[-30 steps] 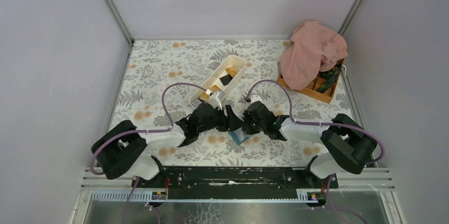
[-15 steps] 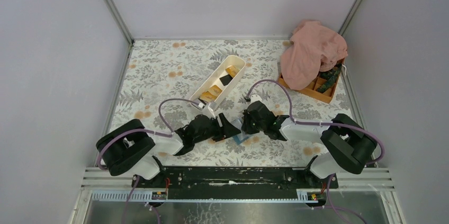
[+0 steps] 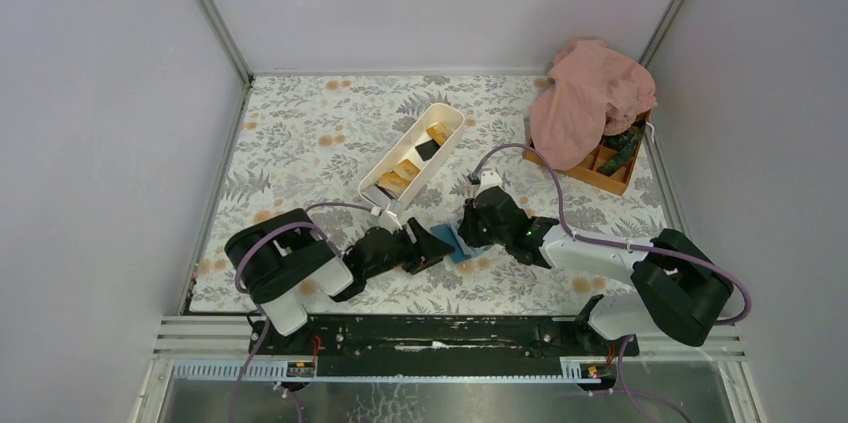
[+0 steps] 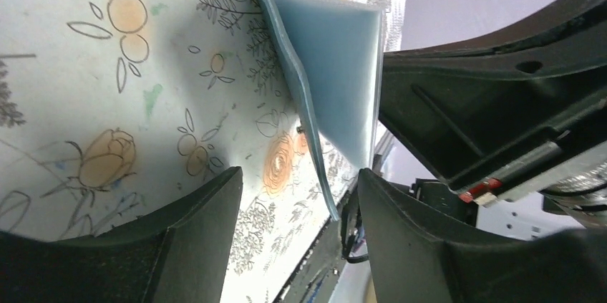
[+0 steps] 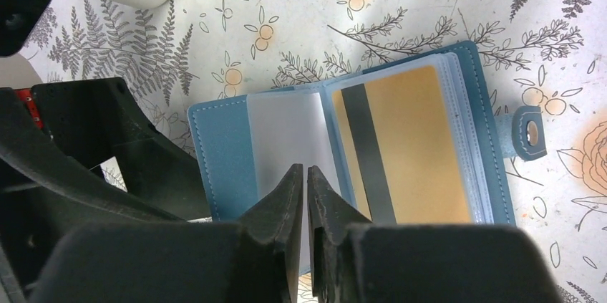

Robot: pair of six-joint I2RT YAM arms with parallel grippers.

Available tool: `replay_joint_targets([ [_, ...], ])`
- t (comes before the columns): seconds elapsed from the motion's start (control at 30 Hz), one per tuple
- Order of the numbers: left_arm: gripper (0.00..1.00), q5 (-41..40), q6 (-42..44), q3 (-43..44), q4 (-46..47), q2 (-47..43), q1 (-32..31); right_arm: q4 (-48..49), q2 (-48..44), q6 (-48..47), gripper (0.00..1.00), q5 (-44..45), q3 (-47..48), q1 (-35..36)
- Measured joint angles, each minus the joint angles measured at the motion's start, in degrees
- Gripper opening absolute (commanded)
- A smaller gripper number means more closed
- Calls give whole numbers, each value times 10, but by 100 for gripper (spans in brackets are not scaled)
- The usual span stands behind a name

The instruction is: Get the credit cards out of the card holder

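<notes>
The blue card holder (image 5: 215,152) lies open on the floral table, and it also shows in the top view (image 3: 455,243). An orange-yellow card with a black stripe (image 5: 408,145) sits in its right-hand sleeves. My right gripper (image 5: 306,172) is over the holder's middle, shut on a clear sleeve page (image 5: 283,131) that it holds lifted. In the left wrist view that page (image 4: 336,81) stands up from the cover. My left gripper (image 4: 297,195) is open at the holder's left edge, its fingers (image 4: 179,238) either side of the cover's edge. It holds nothing.
A long white tray (image 3: 445,115) just behind the grippers holds orange cards (image 3: 400,175) and a black card (image 3: 427,150). An orange compartment box (image 3: 600,171) at the back right is partly covered by a pink cloth (image 3: 590,98). Grey walls enclose the table.
My left arm swung back from the tray's near end, and its gripper now sits low at the holder's left edge. My right gripper shifted slightly away, and more of the blue holder shows.
</notes>
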Motion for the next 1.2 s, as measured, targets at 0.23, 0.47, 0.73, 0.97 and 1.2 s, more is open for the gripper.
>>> replay_joint_targets([
  [0.23,67,-9,-7,-24,-2,-74,0,6,3,0,10,-23,-13,-1],
  [0.47,67,-93,40,-18,-164,-295,-11,48,17,17,10,-50,-65,6],
  [0.73,67,-120,39,-13,-184,-235,-14,134,32,52,10,-60,-96,7],
  [0.97,66,-113,-11,-13,-84,-76,-15,194,62,73,9,-73,-101,7],
  [1.2,66,-115,-31,-14,-42,-104,-15,241,89,83,9,-85,-102,7],
])
